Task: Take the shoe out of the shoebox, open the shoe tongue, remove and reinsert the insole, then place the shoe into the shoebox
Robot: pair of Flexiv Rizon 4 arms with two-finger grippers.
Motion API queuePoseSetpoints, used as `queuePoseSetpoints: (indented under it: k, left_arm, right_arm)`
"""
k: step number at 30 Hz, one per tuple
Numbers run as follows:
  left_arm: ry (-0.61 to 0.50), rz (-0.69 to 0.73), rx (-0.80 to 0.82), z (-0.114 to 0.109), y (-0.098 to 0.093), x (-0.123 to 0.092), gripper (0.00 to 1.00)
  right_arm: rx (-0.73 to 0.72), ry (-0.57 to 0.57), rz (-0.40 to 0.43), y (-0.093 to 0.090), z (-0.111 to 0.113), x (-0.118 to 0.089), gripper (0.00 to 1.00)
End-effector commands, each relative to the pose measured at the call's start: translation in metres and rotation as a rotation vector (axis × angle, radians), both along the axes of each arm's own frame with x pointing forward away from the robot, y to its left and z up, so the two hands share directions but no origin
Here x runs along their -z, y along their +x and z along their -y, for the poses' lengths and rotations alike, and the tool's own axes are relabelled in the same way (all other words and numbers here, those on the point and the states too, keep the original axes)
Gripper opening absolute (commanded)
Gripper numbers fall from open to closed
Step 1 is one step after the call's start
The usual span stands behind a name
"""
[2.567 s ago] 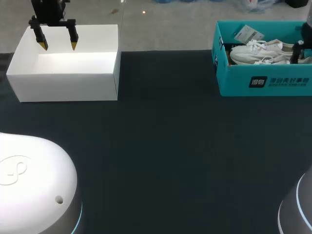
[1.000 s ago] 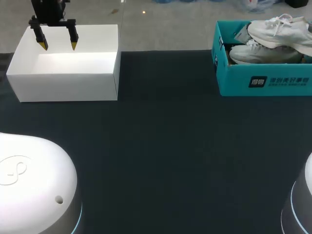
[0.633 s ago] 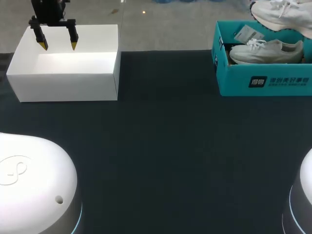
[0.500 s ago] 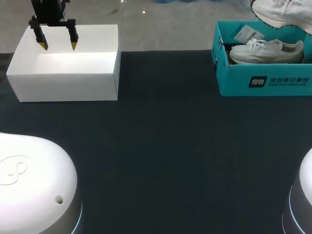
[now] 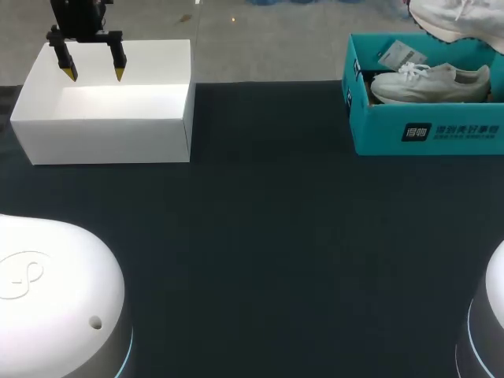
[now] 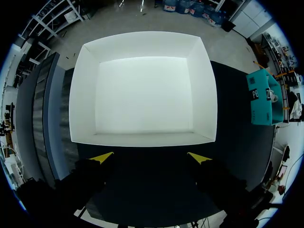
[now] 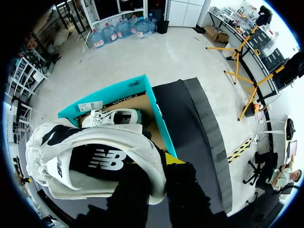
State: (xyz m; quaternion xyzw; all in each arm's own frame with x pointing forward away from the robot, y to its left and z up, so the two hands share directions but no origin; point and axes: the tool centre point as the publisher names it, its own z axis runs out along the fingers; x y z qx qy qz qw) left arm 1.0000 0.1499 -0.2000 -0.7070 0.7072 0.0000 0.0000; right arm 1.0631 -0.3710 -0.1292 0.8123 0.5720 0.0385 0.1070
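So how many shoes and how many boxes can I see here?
Shoes: 2, one lifted shoe and one boxed shoe
Boxes: 2, one teal shoebox and one white box
Total: 4

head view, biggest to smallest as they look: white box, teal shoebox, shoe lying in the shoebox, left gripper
1-2. white box and teal shoebox: about alike, and the shoebox runs off the view's edge, so no ranking.
3. shoe lying in the shoebox
4. left gripper
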Motion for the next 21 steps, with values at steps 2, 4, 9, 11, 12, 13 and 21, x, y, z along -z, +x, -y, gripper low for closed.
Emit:
queuePoseSetpoints:
  k: [2,4,9,11,12,13,21]
  left_arm:
    - [0.0,0.0,0.0,0.0,0.0,0.0,1.0]
    - [0.0,0.0,0.0,0.0,0.0,0.0,1.0]
    - [0.0,0.0,0.0,0.0,0.0,0.0,1.0]
    - [0.0,0.0,0.0,0.0,0.0,0.0,1.0]
    - [0.0,0.0,0.0,0.0,0.0,0.0,1.0]
    - [0.0,0.0,0.0,0.0,0.0,0.0,1.0]
    - [0.0,0.0,0.0,0.0,0.0,0.0,1.0]
  right_arm:
    - [0.001,0.0,0.001,0.0,0.0,-0.002,0.0]
    - [0.0,-0.014,-0.018,-0.009,-0.006,0.004,0.0]
    - [0.022,-0.035,-0.025,-0.043,-0.023,0.012,0.0]
    - [0.03,-0.032,-0.023,-0.059,-0.033,0.013,0.0]
    - [0.035,-0.03,-0.023,-0.066,-0.038,0.014,0.0]
    - [0.037,-0.03,-0.024,-0.074,-0.045,0.016,0.0]
    - [0.047,-0.051,-0.037,-0.143,-0.107,0.031,0.0]
